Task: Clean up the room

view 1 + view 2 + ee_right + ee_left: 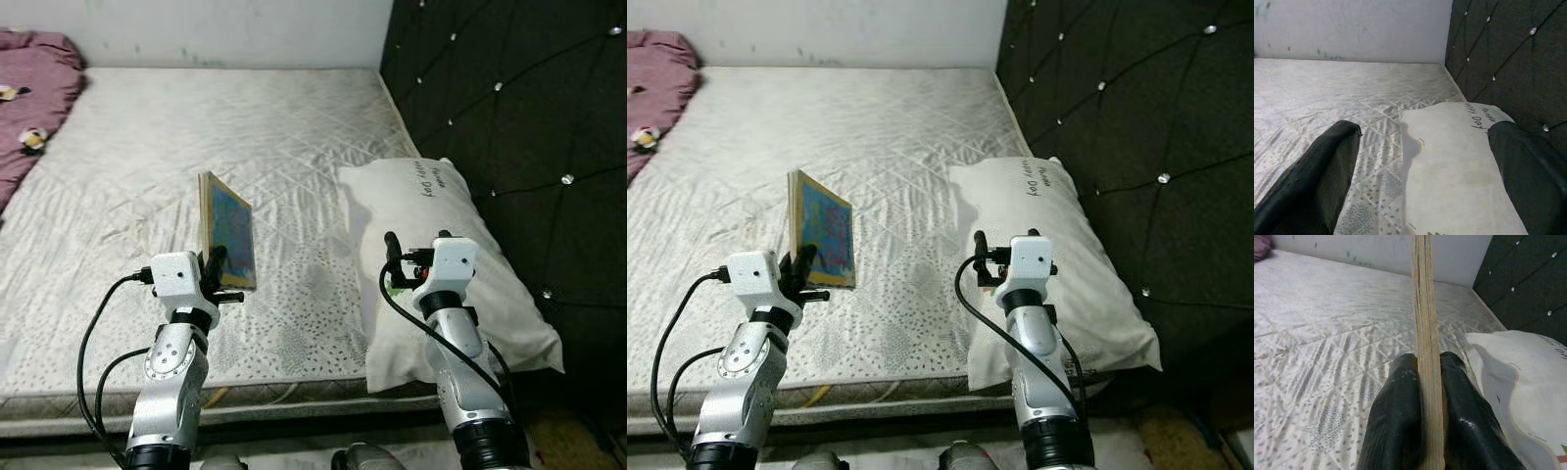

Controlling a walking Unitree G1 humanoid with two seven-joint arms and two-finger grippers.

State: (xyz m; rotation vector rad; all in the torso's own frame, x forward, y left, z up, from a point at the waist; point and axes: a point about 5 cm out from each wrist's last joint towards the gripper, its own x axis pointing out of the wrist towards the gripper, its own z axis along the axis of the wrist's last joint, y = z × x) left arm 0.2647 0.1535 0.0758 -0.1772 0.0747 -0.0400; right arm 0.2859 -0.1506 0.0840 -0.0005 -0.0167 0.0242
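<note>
From the head's left eye, the two silver arms rise nearest, at the foot of the picture. The left gripper (215, 262) holds a book (227, 231) upright by its lower edge, the blue cover turned toward the pillow side, above the front part of the mattress (147, 147). The right gripper (416, 250) hovers over the near half of a white pillow (441, 206), which lies against the dark tufted headboard (519, 108) on the robot's right. The mattress is bare, quilted in diamonds, pale grey. At its far left corner lies a bunched maroon blanket (34, 88). A white wall (225, 29) closes the far side.

In the left wrist view, the two black fingers (1396, 426) press on either side of the book's page edge (1425, 333), which stands between them and runs up out of the picture. Mattress, pillow corner and headboard lie beyond.

In the right wrist view, the fingers (1317, 181) stand wide apart, holding nothing, with the pillow (1454, 166) and its printed lettering between and beyond them, headboard alongside.
</note>
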